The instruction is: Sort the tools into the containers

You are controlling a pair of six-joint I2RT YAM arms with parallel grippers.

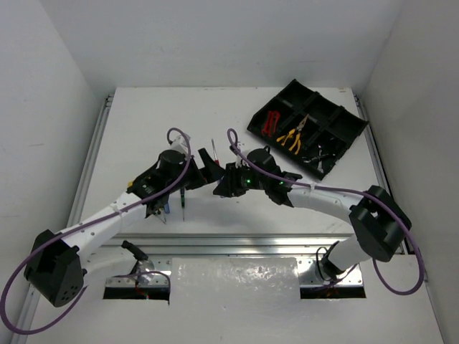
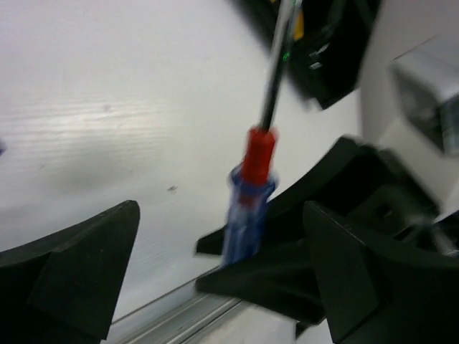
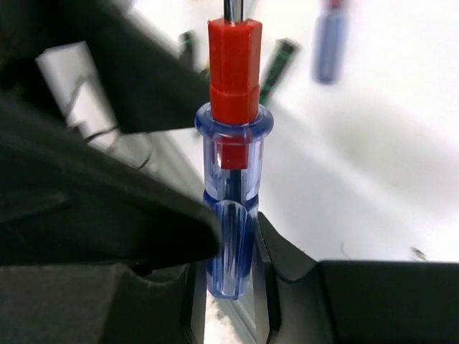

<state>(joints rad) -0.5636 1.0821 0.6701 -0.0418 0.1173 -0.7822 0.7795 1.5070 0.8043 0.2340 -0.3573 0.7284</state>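
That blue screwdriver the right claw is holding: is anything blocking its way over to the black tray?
Nothing visible does. The right gripper is clamped on the blue-handled screwdriver, and nothing lies on the table between it and the black tray. The loose screwdrivers lie on the side away from the tray.

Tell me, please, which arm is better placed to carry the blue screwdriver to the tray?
Right. Its claw is shut on the screwdriver, and the tray lies on its side. The left claw is open, holding nothing.
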